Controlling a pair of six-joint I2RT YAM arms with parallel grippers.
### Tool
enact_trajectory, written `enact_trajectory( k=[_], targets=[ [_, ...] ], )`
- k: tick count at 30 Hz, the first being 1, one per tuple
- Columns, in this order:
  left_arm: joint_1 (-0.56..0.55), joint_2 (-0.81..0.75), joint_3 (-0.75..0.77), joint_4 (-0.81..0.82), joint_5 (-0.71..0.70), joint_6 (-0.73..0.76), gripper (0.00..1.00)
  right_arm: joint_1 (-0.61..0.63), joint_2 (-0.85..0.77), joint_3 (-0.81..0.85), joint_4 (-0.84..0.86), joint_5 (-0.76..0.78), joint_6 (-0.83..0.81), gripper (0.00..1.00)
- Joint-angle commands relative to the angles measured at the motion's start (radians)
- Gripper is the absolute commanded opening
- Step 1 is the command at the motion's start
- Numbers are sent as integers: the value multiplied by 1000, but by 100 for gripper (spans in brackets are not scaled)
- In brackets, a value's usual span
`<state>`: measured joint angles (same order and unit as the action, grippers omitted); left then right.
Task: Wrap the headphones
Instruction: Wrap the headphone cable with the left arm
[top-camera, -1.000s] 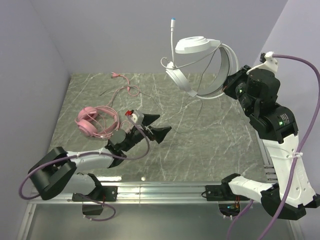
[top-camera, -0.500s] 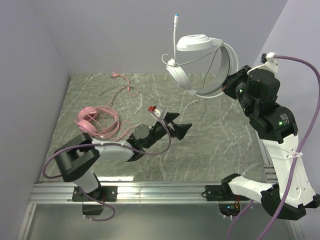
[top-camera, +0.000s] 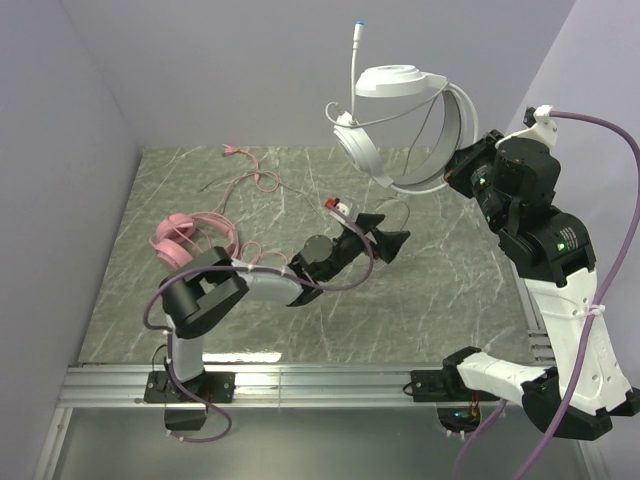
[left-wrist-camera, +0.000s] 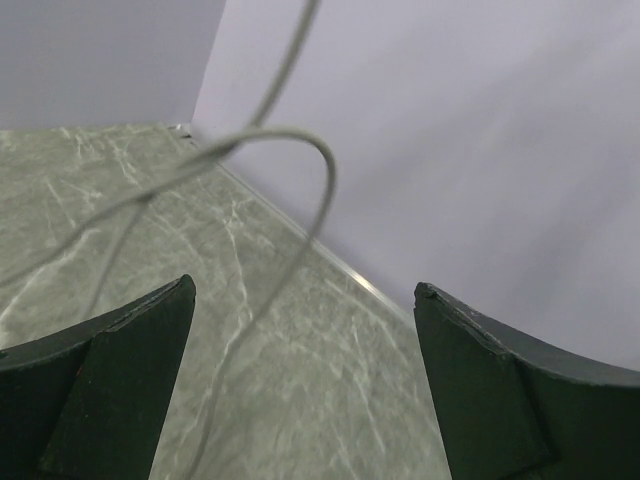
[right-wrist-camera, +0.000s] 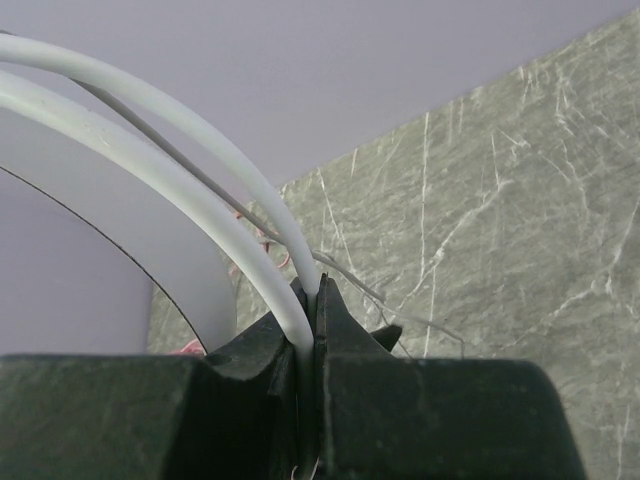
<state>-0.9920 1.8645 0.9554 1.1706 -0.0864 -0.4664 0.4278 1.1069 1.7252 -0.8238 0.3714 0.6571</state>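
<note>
From above I see my right gripper (top-camera: 451, 176) clamped on the band of the white headphones (top-camera: 400, 84), held high over the table (top-camera: 460, 290), pink headphones (top-camera: 185, 243) lying at the left, left gripper (top-camera: 388, 241) spread wide, left wrist, thin cord (left-wrist-camera: 326, 172) looping between my fingers (left-wrist-camera: 110, 390), right wrist, jaws tight on white band.

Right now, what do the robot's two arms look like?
The left arm and the right arm are both white shells with chunky black joints, and each trails a purple cable. Small green lights glow on the right one. The left pincer and right pincer have black, wedge-shaped fingers.
</note>
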Motion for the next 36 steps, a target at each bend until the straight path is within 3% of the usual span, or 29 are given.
enact_trajectory(
  k=[1,8,10,11,12,14,15,18,22,26,30,36],
  targets=[
    [-5,62,107,78,-56,-47,97,3,-21,10,117,3,53,0],
    [-5,199,342,-2,-72,-22,95,3,-28,10,114,4,56,0],
    [-2,229,393,-32,-81,-6,89,3,-32,10,112,9,56,0],
    [1,237,407,-48,-85,-5,83,2,-33,10,112,9,56,0],
    [4,249,420,-60,-84,-5,60,3,-35,8,111,15,55,0],
    [12,252,436,-98,-70,-6,34,2,-35,11,115,24,50,0],
    [15,245,427,-100,-75,-8,16,0,-33,16,112,26,49,0],
    [18,210,333,-72,-114,-20,3,-14,-15,53,106,54,39,0],
    [87,165,224,-152,-70,-156,0,-56,25,160,95,61,27,0],
    [229,114,59,-175,-10,-346,0,-89,82,263,72,76,15,0],
    [344,21,-4,-359,-24,-368,0,-135,110,336,43,69,15,0],
    [584,-79,-32,-621,4,-387,0,-202,82,304,58,25,39,0]
  ],
)
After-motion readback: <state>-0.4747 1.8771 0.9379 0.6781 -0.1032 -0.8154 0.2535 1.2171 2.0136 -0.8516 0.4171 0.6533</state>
